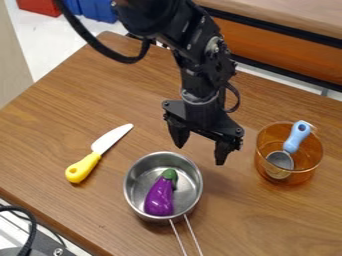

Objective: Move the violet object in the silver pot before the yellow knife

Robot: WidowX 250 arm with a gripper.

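Violet toy eggplant (159,199) lies in the silver pot (138,175), gripper (200,154) spread above the table (53,132)

The eggplant is a deep, glossy violet, plump and rounded at its lower end and narrower toward the top, where a dark green cap closes it off. Pale highlights run over its smooth skin. It lies on its side inside the pot, at a slight slant, with the green cap toward the middle of the bowl and the fat violet end close to the rim on the handle side. The pot is round, of shiny metal, and its handle of two thin rods runs to the bottom edge of the view.

The black gripper hangs down from the arm, just beyond the pot and apart from the eggplant. It is released, its two fingers standing wide of each other and pointing down.

To the left of the pot in the view lies the knife (98,154), apart from it, with a yellow handle and a pale blade that points away toward the upper right. To the right stands a see-through amber container (312,157), and a small scoop (281,160) with a light blue handle leans inside it. All of them rest on the brown wood-grain tabletop.
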